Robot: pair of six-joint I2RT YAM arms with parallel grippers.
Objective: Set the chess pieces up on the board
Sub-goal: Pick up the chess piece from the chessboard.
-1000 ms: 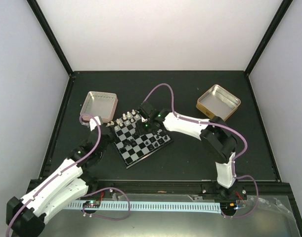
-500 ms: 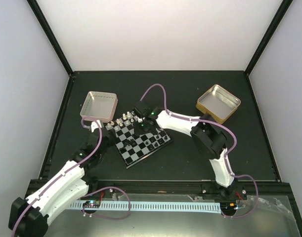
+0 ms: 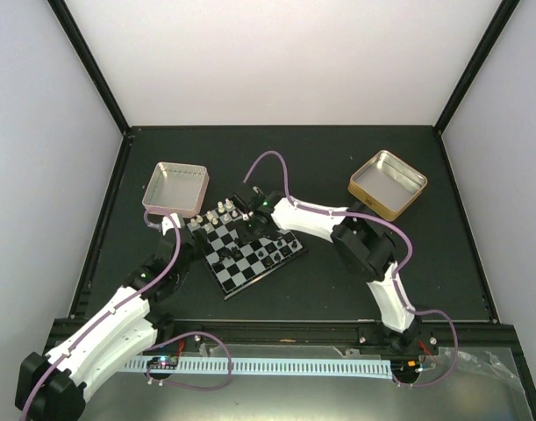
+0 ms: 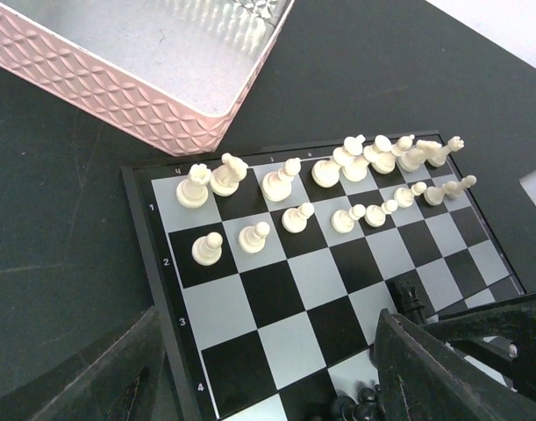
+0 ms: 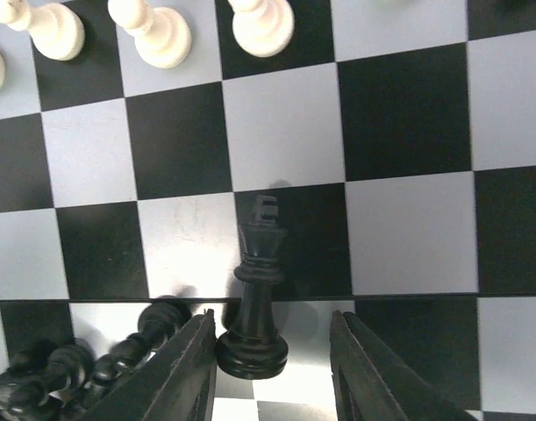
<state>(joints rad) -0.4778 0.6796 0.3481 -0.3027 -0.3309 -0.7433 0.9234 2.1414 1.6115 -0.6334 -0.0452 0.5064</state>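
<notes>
Just now the right arm has swung further in over the board (image 3: 243, 274), which lies at the centre of the overhead frame. Its elbow is drawn toward the middle, and the right gripper (image 5: 272, 320) has narrowed around a black king (image 5: 253, 289). At the bottom centre of the right wrist view, the king lies on its side, its base between the fingers (image 5: 189, 373). One finger is at its base and the other leaves a sliver of gap, so I judge it not yet clamped. That suggests the black side is being set next. The left gripper (image 4: 269, 320) has eased wider, spread over bare squares and holding nothing.

The right wrist view shows several black pieces (image 5: 83, 368) lying tumbled at lower left. The left wrist view shows the white pieces (image 4: 285, 184) in two tidy rows across its upper middle, with the pink tin (image 4: 118, 96) beyond at upper left. Farthest, at upper right overhead, sits the gold tin (image 3: 373, 198).
</notes>
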